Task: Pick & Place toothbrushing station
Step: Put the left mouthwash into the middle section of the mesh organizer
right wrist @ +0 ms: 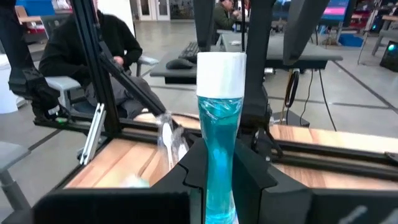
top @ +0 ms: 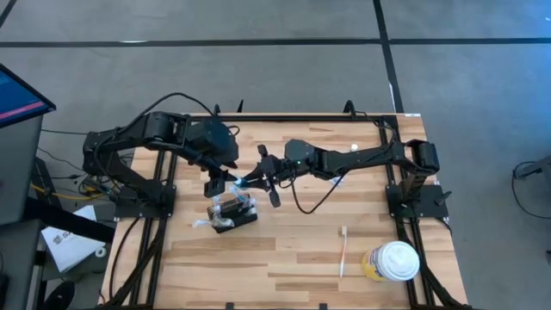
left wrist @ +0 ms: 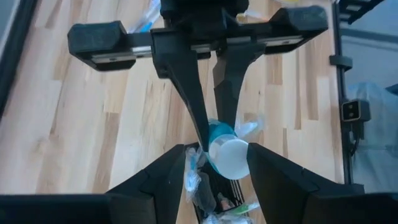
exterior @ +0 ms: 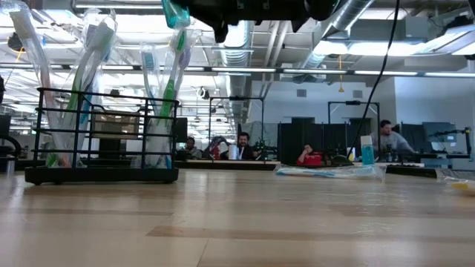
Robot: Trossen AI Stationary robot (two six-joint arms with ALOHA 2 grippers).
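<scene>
Overhead, the right gripper [top: 255, 180] pinches a blue white-capped tube [right wrist: 220, 134] between the spread left gripper [left wrist: 219, 163] above the toothbrushing station [top: 234, 212].

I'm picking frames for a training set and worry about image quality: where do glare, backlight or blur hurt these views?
Low view: bright ceiling lights behind the black holder backlight it and wash out the toothbrushes. Left wrist view: the white cap of the blue tube is close and soft, and the view's own tool is blurred. Right wrist view: the tube is sharp, the room behind softer. High view: evenly lit.
</scene>
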